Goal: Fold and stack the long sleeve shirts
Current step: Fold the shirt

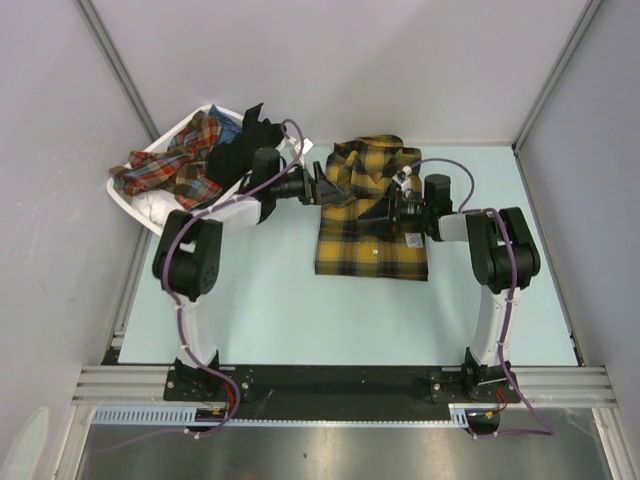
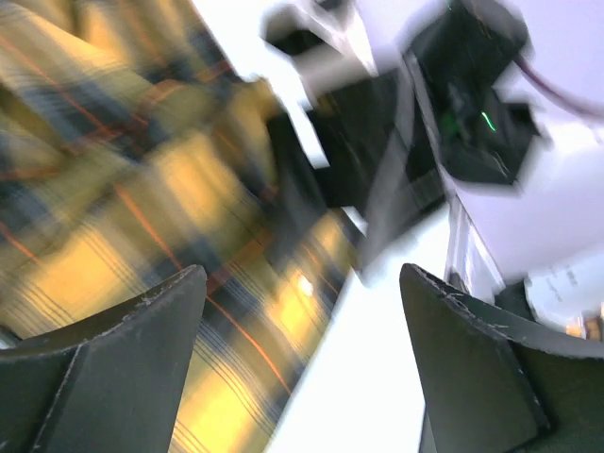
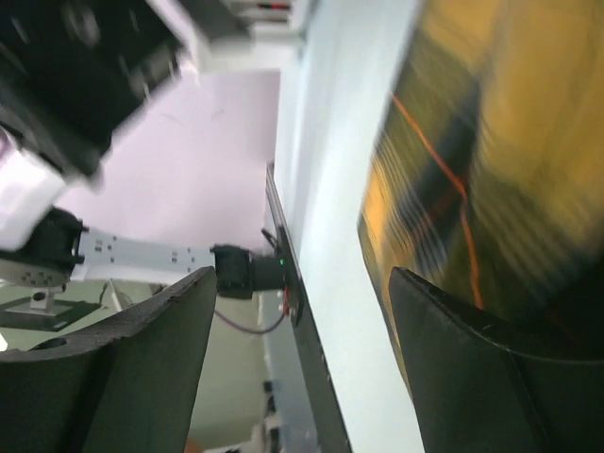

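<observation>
Shirt position: the mustard-and-black plaid shirt point(image 1: 368, 250) lies on the pale table point(image 1: 280, 300), centre and toward the far side; its near part is a flat rectangle, its far part is bunched with the collar end heaped up; one small white button shows on the near part.

Left gripper point(image 1: 322, 187): you have it at the shirt's left edge, level with the bunched part; in its wrist view point(image 2: 302, 283) the fingers point(image 2: 142, 359) stand wide apart with nothing between them, so it is released; plaid cloth point(image 2: 113, 189) fills the left of that view, blurred, with bare table beside it.

Right gripper point(image 1: 392, 212): you have it over the shirt's right side, between the heap and the flat part; in its wrist view point(image 3: 302, 283) the fingers point(image 3: 132, 359) are spread and grip nothing, so it is released too; blurred plaid point(image 3: 510, 142) lies to the right of the gap, table under the gap.

Whether either fingertip touches the cloth you cannot tell from these views.

White slatted basket point(image 1: 183, 127): far left corner of the table, well apart from the yellow shirt; it holds a red plaid garment point(image 1: 170, 170), a black cloth point(image 1: 240, 150) draped at its right end, and some blue and white fabric.
</observation>
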`<action>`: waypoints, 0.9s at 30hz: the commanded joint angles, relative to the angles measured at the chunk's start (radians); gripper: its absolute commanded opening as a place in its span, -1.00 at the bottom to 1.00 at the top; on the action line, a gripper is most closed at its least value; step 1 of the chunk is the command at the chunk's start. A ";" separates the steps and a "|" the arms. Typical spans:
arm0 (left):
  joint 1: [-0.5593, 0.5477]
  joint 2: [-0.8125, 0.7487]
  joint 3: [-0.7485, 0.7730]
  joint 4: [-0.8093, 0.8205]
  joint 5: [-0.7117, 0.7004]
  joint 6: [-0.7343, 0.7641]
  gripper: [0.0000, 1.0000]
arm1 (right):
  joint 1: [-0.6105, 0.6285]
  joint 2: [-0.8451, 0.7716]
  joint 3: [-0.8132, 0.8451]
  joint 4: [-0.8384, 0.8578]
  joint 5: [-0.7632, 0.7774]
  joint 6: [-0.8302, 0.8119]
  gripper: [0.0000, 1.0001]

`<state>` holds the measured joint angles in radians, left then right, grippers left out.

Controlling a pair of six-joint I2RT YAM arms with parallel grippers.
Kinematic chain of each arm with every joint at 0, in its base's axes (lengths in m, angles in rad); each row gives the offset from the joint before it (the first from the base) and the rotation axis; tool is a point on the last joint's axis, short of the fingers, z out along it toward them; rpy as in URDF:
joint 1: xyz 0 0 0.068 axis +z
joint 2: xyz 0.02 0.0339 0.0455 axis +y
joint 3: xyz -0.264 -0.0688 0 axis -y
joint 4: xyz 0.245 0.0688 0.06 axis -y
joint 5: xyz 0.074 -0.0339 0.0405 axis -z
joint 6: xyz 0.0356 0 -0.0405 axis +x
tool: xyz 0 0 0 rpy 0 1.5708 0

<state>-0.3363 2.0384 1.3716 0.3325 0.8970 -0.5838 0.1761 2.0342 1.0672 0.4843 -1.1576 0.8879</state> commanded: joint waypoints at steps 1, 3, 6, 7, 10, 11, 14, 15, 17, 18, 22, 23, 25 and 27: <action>-0.024 -0.144 -0.147 -0.021 0.074 0.131 0.79 | -0.013 0.058 0.086 0.120 0.015 0.101 0.57; -0.041 -0.156 -0.178 -0.050 0.097 0.173 0.78 | -0.020 0.131 0.123 0.134 0.010 0.121 0.55; -0.085 -0.144 -0.200 -0.090 0.109 0.240 0.75 | -0.030 0.211 0.197 0.032 0.036 0.051 0.53; -0.107 -0.132 -0.201 -0.110 0.105 0.254 0.74 | -0.030 0.228 0.221 -0.001 0.041 0.016 0.50; -0.127 -0.036 -0.207 -0.128 0.080 0.202 0.72 | -0.035 0.308 0.287 -0.081 0.071 -0.044 0.50; -0.125 -0.002 -0.198 -0.144 0.068 0.182 0.69 | -0.038 0.322 0.295 -0.075 0.084 -0.041 0.50; -0.109 0.107 -0.111 -0.268 0.033 0.183 0.65 | -0.047 0.356 0.319 -0.082 0.105 -0.044 0.49; -0.106 0.129 -0.083 -0.315 0.026 0.183 0.64 | -0.053 0.362 0.329 -0.090 0.108 -0.058 0.49; -0.092 0.161 -0.060 -0.386 0.005 0.209 0.61 | -0.062 0.373 0.347 -0.113 0.110 -0.070 0.49; -0.089 0.164 -0.057 -0.423 -0.001 0.216 0.60 | -0.070 0.376 0.356 -0.115 0.110 -0.073 0.49; -0.079 0.181 -0.031 -0.513 -0.032 0.274 0.56 | -0.096 0.405 0.437 -0.128 0.136 -0.087 0.50; -0.079 0.183 -0.029 -0.523 -0.041 0.280 0.56 | -0.101 0.425 0.456 -0.121 0.144 -0.092 0.50; -0.079 0.183 -0.023 -0.543 -0.041 0.301 0.55 | -0.121 0.446 0.487 -0.130 0.159 -0.119 0.50; -0.079 0.175 -0.023 -0.550 -0.044 0.315 0.55 | -0.135 0.471 0.520 -0.127 0.164 -0.119 0.50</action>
<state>-0.4316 2.1735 1.3571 -0.0746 0.9867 -0.3649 0.0975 2.4142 1.5284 0.3649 -1.1526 0.8806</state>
